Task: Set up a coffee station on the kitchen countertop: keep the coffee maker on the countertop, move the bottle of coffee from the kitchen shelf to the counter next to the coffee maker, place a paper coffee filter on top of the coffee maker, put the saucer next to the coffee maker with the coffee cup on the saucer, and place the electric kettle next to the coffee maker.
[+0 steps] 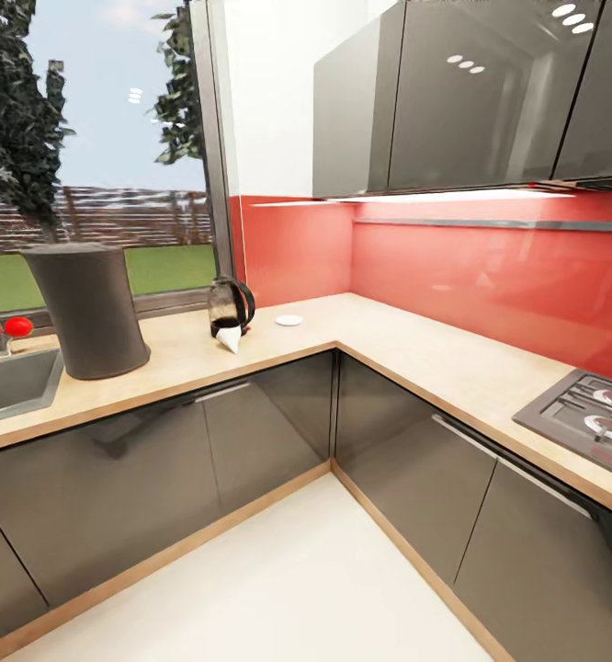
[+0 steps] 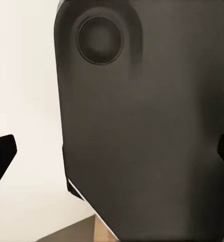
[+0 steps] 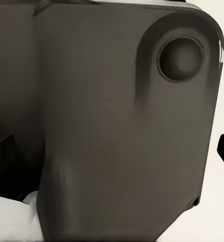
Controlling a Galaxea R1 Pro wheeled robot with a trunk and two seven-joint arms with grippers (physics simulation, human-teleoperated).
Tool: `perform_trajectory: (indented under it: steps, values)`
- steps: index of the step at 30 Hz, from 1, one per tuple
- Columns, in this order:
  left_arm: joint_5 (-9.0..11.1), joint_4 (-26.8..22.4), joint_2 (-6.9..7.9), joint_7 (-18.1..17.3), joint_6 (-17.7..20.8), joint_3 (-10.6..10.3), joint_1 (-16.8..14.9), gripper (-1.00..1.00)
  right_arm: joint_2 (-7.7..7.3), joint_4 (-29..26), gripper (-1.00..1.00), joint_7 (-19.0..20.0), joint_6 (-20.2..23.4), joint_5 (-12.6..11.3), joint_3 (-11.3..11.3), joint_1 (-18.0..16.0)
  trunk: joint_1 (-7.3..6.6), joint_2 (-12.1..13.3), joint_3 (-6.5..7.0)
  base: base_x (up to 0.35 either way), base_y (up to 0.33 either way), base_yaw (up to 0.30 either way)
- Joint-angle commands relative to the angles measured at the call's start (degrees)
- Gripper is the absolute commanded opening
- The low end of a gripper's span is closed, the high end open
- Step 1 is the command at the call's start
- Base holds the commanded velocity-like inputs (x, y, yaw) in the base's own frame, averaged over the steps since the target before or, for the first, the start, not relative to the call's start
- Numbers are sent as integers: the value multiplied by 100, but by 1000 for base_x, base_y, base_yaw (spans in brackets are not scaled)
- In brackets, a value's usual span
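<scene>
The coffee maker (image 1: 87, 311), a tall matt dark grey tapered cylinder, stands on the light wood-grain surface (image 1: 407, 354) beside the sink (image 1: 12, 382). Near it sit the glass electric kettle (image 1: 229, 308), a white paper cone (image 1: 230, 339) touching its base, then the saucer (image 1: 289, 320). I cannot tell either end effector's state.

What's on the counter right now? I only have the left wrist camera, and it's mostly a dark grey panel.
Observer: The coffee maker stands on the counter, beside the sink.
Operator: Where's the kettle?
Observer: The kettle is further along toward the corner, with a white paper cone in front of it.
Operator: And the saucer?
Observer: The saucer lies just past the kettle, apart from it, with no cup on it.
</scene>
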Motion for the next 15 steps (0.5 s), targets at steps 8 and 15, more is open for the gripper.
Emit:
perform_trajectory:
  steps: [8, 15]
  values:
    - [3, -7, 0, -1, 1, 8, -1, 100, 15, -2, 100, -1, -1, 0, -2, -2, -176, 320, 140, 0, 0, 0]
    - [6, -7, 13, 12, 1, 7, 0, 100, 28, -16, 100, 10, -4, -8, -9, -4, -330, 601, 266, 0, 0, 0]
